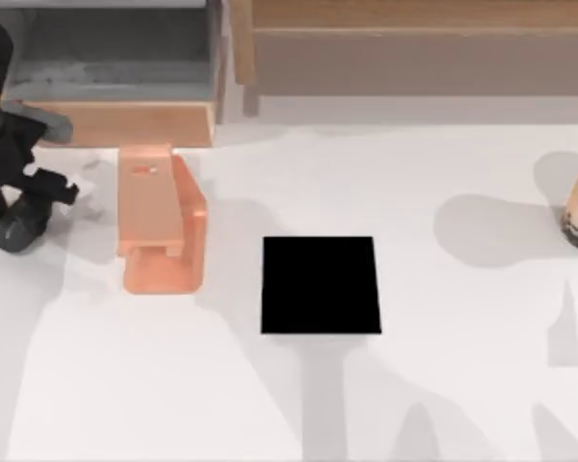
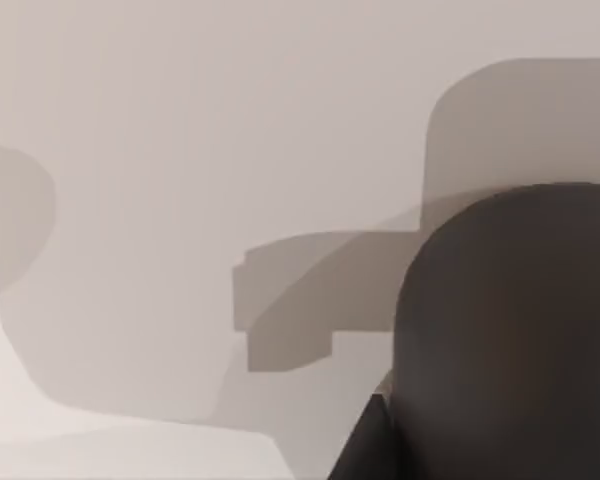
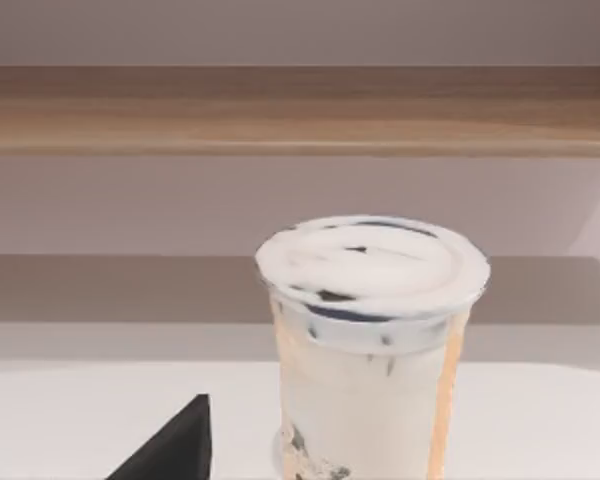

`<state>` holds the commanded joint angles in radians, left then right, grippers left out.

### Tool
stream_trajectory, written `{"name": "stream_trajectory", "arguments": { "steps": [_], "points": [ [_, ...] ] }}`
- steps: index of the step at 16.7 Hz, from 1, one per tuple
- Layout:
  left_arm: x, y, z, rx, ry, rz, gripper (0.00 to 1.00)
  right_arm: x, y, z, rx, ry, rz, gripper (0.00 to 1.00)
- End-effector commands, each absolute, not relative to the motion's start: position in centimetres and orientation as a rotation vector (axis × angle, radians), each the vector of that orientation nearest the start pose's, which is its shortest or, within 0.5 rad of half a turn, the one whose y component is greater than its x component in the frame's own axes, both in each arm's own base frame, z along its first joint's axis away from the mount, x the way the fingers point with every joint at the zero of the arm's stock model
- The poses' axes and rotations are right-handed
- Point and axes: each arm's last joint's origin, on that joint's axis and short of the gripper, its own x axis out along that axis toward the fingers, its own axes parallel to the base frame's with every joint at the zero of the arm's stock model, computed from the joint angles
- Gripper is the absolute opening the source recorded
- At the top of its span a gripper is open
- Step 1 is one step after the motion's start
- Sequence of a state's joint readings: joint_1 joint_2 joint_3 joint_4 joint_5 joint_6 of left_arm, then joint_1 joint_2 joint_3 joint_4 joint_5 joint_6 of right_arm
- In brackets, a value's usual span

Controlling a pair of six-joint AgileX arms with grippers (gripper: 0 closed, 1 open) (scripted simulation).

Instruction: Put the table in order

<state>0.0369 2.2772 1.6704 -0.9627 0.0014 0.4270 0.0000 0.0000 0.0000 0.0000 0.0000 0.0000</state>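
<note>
Top view: the table (image 1: 443, 404), a broad matte white top crossed by grey shadows, is seen from above; a black square pad (image 1: 321, 286) lies near its middle, and an orange stapler-shaped block (image 1: 159, 217) lies to the left of the pad, apart from it.
Back edge: a wooden and grey shelf unit (image 1: 125, 72) is seen along the far side, with a wooden ledge at its right.
Left arm: the left gripper (image 1: 39, 197) is placed at the table's left edge, just left of the orange block; whether its fingers are wide or narrow cannot be told.
Left wrist view: bare white tabletop, shadows and a dark rounded body at close range are shown.
Right wrist view: a lidded milk-tea cup (image 3: 372, 345) is shown upright before the shelf boards, a dark corner beside it.
Cut off: the cup is clipped by the top view's right edge.
</note>
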Motion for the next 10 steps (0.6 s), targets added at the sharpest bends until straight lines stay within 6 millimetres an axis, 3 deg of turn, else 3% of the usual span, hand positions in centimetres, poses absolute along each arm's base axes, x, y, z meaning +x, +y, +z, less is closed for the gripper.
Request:
{"name": "stream_trajectory", "arguments": {
  "steps": [6,10],
  "points": [
    [43.2,1.9,11.5,0.299,1.544,-0.3,0.0,10.6,-0.1,16.0,0.0,0.0,0.0,1.0],
    [43.7,1.9,14.7,0.3,1.538,-0.299,0.0,10.6,-0.1,16.0,0.0,0.0,0.0,1.0]
  ]
}}
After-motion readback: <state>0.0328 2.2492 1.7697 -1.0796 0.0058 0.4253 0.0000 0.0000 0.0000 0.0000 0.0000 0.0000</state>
